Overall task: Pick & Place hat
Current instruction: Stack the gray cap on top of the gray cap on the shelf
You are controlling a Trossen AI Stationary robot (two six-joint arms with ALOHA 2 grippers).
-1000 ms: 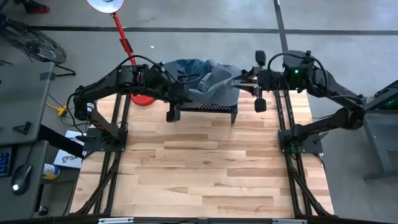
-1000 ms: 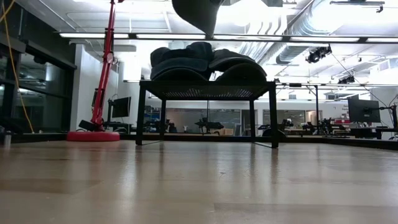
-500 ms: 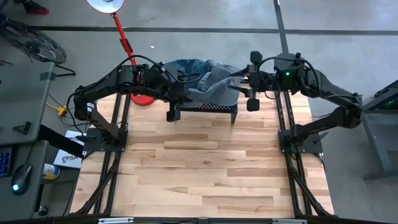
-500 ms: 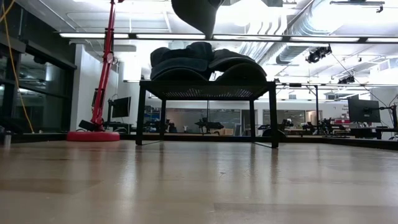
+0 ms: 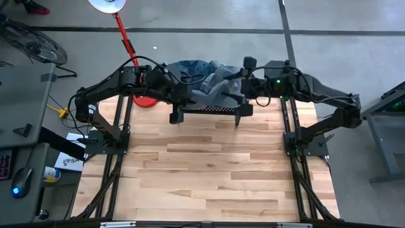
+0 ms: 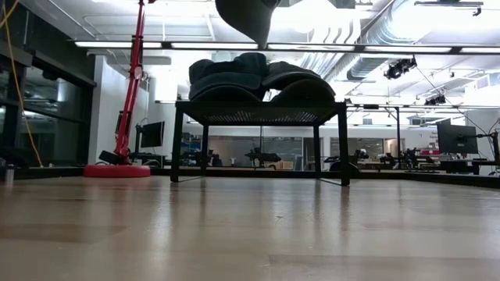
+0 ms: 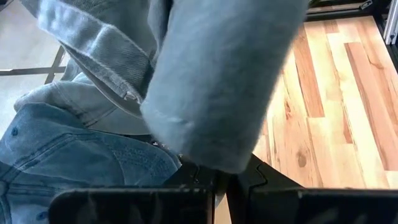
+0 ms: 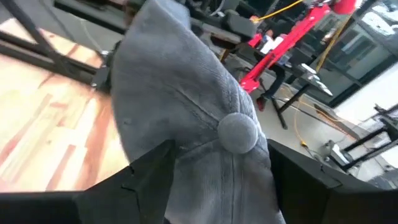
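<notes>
The grey corduroy cap is held up above the pile of blue denim hats on the black metal rack at the far edge of the wooden table. Its crown button faces the right gripper, whose fingers stand spread on both sides of the crown. The left gripper is pressed together on the cap's brim. I can read no writing

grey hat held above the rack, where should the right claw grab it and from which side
Probably the crown of the grey hat, near its top button, coming from the rack's right end. The crown faces the right claw, whose open fingers already straddle it; the left claw pinches the brim.
</notes>
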